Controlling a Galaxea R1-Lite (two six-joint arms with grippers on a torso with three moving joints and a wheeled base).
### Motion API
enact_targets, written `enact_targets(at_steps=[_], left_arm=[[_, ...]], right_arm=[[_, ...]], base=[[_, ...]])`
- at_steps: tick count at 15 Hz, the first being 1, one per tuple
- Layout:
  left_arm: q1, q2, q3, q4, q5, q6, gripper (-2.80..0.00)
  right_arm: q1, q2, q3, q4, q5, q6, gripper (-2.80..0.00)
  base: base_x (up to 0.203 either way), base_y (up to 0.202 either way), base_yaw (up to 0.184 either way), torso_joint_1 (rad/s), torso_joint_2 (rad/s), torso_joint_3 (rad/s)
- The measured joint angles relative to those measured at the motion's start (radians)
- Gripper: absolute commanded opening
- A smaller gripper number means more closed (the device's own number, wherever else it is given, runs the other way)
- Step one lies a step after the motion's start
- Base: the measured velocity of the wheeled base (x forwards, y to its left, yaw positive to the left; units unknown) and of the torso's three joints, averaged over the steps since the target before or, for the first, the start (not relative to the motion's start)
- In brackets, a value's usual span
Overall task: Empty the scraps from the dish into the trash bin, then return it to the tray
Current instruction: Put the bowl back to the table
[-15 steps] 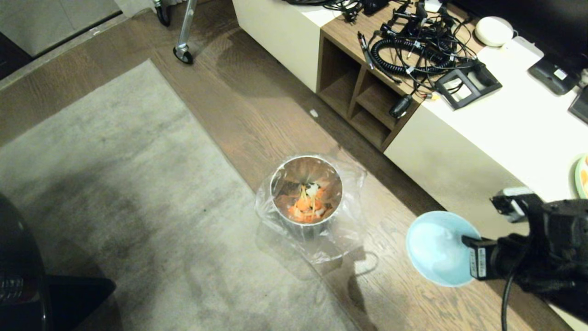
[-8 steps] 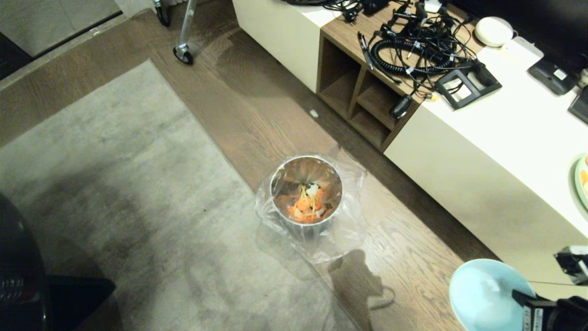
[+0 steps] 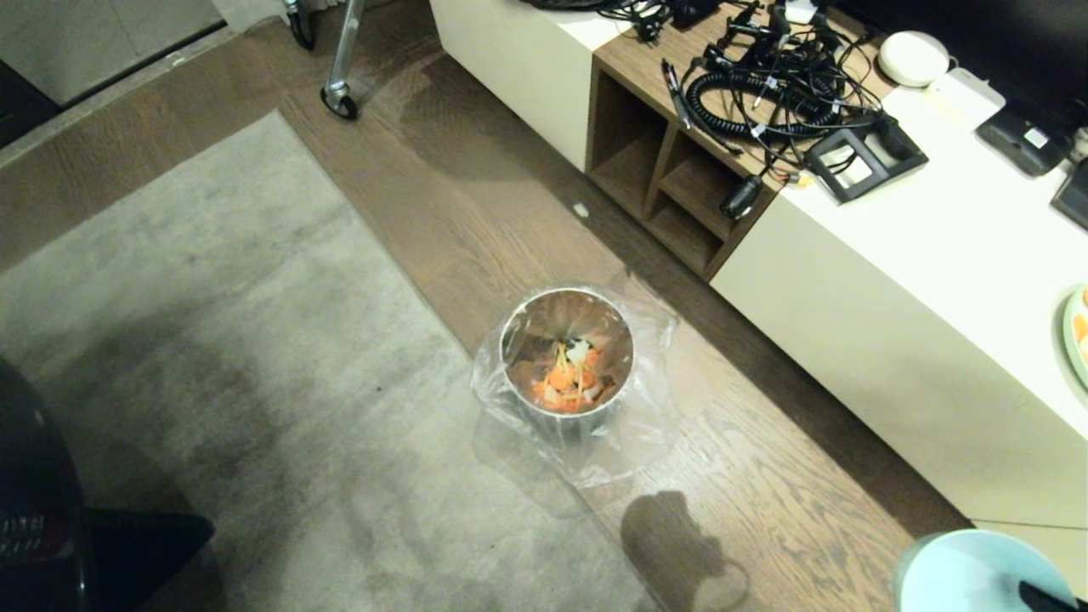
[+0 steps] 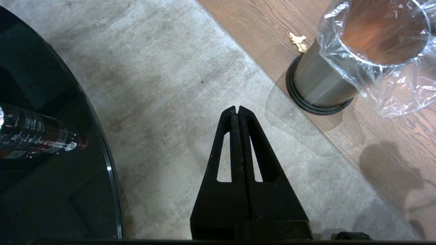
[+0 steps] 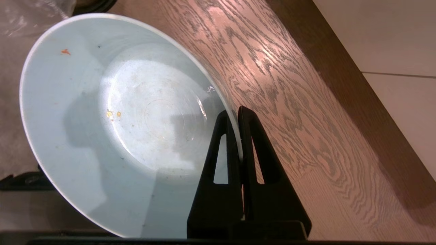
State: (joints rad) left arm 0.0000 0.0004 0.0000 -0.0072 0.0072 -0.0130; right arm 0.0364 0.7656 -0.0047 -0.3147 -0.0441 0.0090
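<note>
Head view: one trash bin [image 3: 567, 357], a shiny round metal can with a clear plastic liner [image 3: 646, 425] spilling over its rim, stands on the wooden floor [image 3: 476, 212] at the edge of one grey rug [image 3: 212, 340]. Inside the bin lie the scraps [image 3: 568, 384], orange slices mixed with pale pieces. One dish [image 3: 977, 571], pale blue and round, shows only in part at the lower right corner, well apart from the bin. Beyond the bin runs one long white cabinet [image 3: 892, 280] with a wooden shelf section, a tangle of black cables [image 3: 765, 76] on its top.

Left wrist view: the left gripper [image 4: 237, 110] hangs over the rug near the bin [image 4: 323, 85], its two fingers pressed together on nothing. One small pale scrap [image 4: 298, 38] lies on the floor just beside the bin's black base ring. A dark glass tabletop [image 4: 51, 153] sits on the far side of the rug from the bin.

Right wrist view: the right gripper [image 5: 237, 114] is clamped on the rim of the dish [image 5: 112, 119], which is tilted on edge above the floor [image 5: 306, 102]. The bowl is smooth and nearly bare, with only a few orange and yellow specks inside.
</note>
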Motion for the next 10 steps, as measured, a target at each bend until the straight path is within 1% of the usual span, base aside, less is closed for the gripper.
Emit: enact_targets(at_steps=[2,5,7,10], left_arm=[[0.0,0.0,0.0,0.0,0.0,0.0,-2.8],[0.0,0.0,0.0,0.0,0.0,0.0,-2.8],[0.0,0.0,0.0,0.0,0.0,0.0,-2.8],[0.0,0.0,0.0,0.0,0.0,0.0,-2.8]], right_arm=[[-0.019,-0.132,0.003,0.12,0.022,-0.026,-2.8],[-0.049,-0.331,0.003,0.273,0.032,-0.04,-2.8],[-0.061,-0.443,0.002,0.318,0.035,-0.043,-2.8],[-0.054,-0.581,0.002,0.326,0.037,-0.044,-2.8]], base=[[0.0,0.0,0.0,0.0,0.0,0.0],[0.0,0.0,0.0,0.0,0.0,0.0],[0.0,0.0,0.0,0.0,0.0,0.0],[0.0,0.0,0.0,0.0,0.0,0.0]])
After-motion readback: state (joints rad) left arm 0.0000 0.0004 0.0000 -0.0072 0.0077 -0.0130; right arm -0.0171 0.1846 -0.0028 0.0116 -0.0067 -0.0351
